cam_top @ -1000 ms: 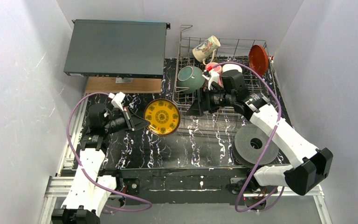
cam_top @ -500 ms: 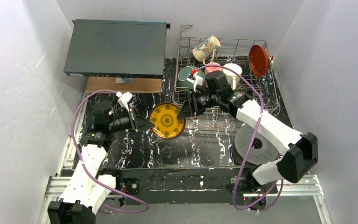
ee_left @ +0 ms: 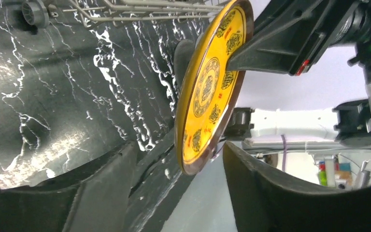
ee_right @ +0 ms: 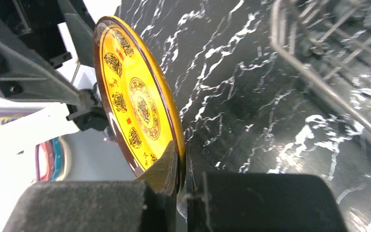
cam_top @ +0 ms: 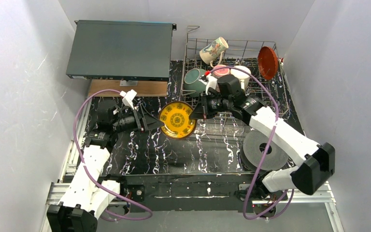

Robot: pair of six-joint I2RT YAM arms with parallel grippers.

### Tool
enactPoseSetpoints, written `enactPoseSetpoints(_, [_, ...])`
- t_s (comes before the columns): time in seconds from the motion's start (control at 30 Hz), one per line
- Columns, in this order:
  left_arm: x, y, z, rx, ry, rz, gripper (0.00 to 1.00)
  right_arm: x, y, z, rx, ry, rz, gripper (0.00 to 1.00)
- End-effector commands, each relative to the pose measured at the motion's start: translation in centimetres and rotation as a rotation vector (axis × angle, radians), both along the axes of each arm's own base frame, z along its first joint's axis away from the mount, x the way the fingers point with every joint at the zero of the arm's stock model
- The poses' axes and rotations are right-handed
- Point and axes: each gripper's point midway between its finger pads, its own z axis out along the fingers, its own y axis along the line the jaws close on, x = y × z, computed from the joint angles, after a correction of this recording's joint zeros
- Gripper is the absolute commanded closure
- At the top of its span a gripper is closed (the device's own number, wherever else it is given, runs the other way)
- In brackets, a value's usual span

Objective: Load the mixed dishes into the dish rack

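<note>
The small yellow dish (cam_top: 177,119) is held roughly flat above the black marbled tabletop, just left of the dish rack (cam_top: 281,92). My right gripper (cam_top: 193,115) is shut on the dish's right rim; in the right wrist view the gripper (ee_right: 184,162) pinches the yellow dish (ee_right: 135,104). My left gripper (cam_top: 157,123) stands open around the opposite rim. In the left wrist view that gripper (ee_left: 178,147) has one finger clear of the dish (ee_left: 207,92) and the other at its rim. In the rack sit a floral mug (cam_top: 213,50), a teal bowl (cam_top: 194,79), a pink mug (cam_top: 221,70), a white mug (cam_top: 242,72) and a red-orange plate (cam_top: 267,61).
A flat dark grey box (cam_top: 121,48) lies at the back left with a wooden board (cam_top: 128,88) in front of it. A dark grey ribbed disc (cam_top: 265,150) lies under my right arm at the front right. White walls close in both sides.
The yellow dish has travelled right toward the rack. My right gripper came left and shut on its rim. My left gripper, which held it, has opened.
</note>
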Motion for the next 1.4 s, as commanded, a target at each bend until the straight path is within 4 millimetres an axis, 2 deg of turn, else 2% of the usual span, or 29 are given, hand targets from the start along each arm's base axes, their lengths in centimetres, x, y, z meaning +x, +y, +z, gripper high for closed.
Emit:
enactPoseSetpoints(0.0, [-0.2, 0.1, 2.5, 0.012, -0.032, 0.022, 0.25, 2.6, -3.5, 5.0, 0.044, -0.214, -0.189, 0.99])
enactPoseSetpoints(0.07, [-0.3, 0.3, 2.8, 0.037, -0.041, 0.032, 0.11, 4.1, -6.3, 6.1, 0.003, -0.268, -0.290, 0.99])
enactPoseSetpoints(0.1, [-0.5, 0.4, 2.6, 0.051, -0.031, 0.033, 0.09, 4.7, -7.7, 6.5, -0.033, -0.286, -0.330, 0.99])
enactPoseSetpoints(0.17, [-1.0, 0.7, 2.6, 0.089, -0.046, 0.033, 0.06, 6.5, -11.9, 7.5, -0.136, -0.330, -0.455, 0.99])
enactPoseSetpoints(0.27, [-1.7, 1.1, 2.3, 0.141, -0.063, 0.027, 0.04, 9.4, -20.4, 9.6, -0.318, -0.405, -0.721, 0.99])
enactPoseSetpoints(0.4, [-2.7, 0.8, 1.7, 0.170, -0.061, 0.004, 0.04, 11.1, -30.3, 12.0, -0.594, -0.462, -1.040, 0.99])
enactPoseSetpoints(0.47, [-3.0, 0.5, 1.6, 0.172, -0.059, -0.007, 0.04, 11.6, -33.9, 12.6, -0.751, -0.478, -1.161, 0.99])
enactPoseSetpoints(0.53, [-3.3, 0.1, 1.5, 0.174, -0.056, -0.026, 0.04, 12.5, -36.1, 13.0, -0.858, -0.515, -1.220, 0.99])
enactPoseSetpoints(0.67, [-3.8, -0.4, 1.6, 0.180, -0.064, -0.054, 0.04, 14.7, -38.7, 13.0, -1.031, -0.556, -1.255, 0.99])
enactPoseSetpoints(0.8, [-4.3, -0.6, 1.9, 0.192, -0.081, -0.070, 0.04, 17.2, -39.9, 12.8, -1.136, -0.573, -1.239, 0.99])
enactPoseSetpoints(0.93, [-4.4, -0.6, 1.5, 0.205, -0.078, -0.075, 0.04, 20.0, -40.0, 12.9, -1.191, -0.614, -1.207, 0.99])
enactPoseSetpoints(1.07, [-4.3, -0.6, 1.4, 0.210, -0.075, -0.079, 0.04, 22.9, -40.0, 12.1, -1.251, -0.606, -1.179, 0.99])
enactPoseSetpoints(1.37, [-3.9, -0.7, 1.2, 0.220, -0.043, -0.070, 0.04, 28.0, -38.5, 11.8, -1.201, -0.622, -1.161, 0.99])
